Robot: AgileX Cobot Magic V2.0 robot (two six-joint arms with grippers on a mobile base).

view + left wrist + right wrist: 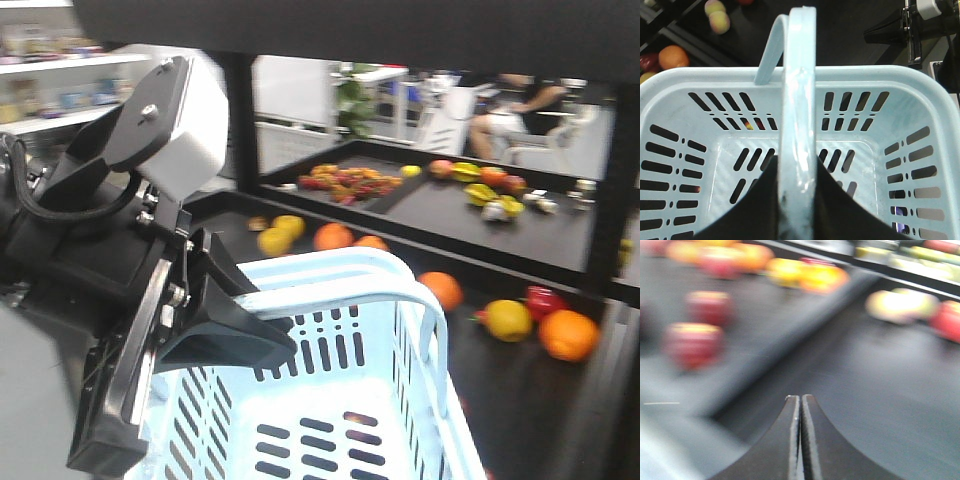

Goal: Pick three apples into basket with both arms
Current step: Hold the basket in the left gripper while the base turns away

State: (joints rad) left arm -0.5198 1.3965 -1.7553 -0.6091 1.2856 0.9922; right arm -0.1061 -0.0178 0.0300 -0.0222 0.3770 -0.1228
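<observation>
Well, my left pincer (796, 165) is clamped on the looped handle (799, 90) of the basket (875, 75), one black finger on either side, and the basket's slotted floor sits directly beneath it. My right pincer (800, 401) has its fingers pressed together on nothing. Two blurred red apples (692, 344) lie on the dark shelf (880, 390) ahead and to its left, well apart from it.
</observation>
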